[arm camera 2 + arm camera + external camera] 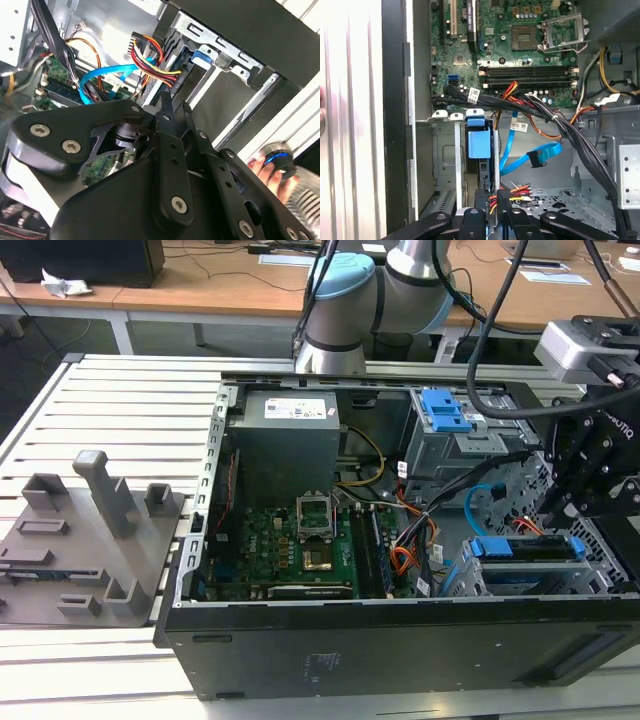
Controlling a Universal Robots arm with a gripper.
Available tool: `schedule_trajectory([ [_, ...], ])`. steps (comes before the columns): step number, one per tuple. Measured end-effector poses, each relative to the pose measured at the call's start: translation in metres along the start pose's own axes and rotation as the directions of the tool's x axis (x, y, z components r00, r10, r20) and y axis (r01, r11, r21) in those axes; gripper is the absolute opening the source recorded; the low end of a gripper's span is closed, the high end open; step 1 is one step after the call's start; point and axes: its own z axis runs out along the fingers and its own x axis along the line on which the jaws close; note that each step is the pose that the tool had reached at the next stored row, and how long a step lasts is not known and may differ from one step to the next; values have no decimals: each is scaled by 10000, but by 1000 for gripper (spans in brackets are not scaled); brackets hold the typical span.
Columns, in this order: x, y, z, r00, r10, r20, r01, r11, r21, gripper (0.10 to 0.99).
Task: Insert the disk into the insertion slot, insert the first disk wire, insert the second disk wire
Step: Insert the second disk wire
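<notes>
The disk (525, 548), in its blue caddy, sits inside the insertion slot (468, 578) of the silver cage at the case's front right corner. The first wrist view shows the disk edge-on (480, 145). A black connector with red, yellow and black wires (501, 194) sits against the disk's rear end; the second wrist view shows the same connector (137, 45). A light blue flat cable (520, 155) with a black plug (538, 159) hangs loose beside it. My gripper (560, 510) hovers just behind the disk, its fingers (166, 102) close together with nothing between them.
The open computer case holds a motherboard (300, 540), a power supply (290, 435) and an upper cage with a blue clip (445, 410). Bundled black cables (560, 125) cross near the cage. A grey fixture (95, 530) lies on the slatted table. A hand (265, 167) is beside the case.
</notes>
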Motion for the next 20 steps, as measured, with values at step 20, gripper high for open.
schedule_trajectory([
  [20,-479,346,49,9872,-1592,-49,1592,9872,57,239],
])
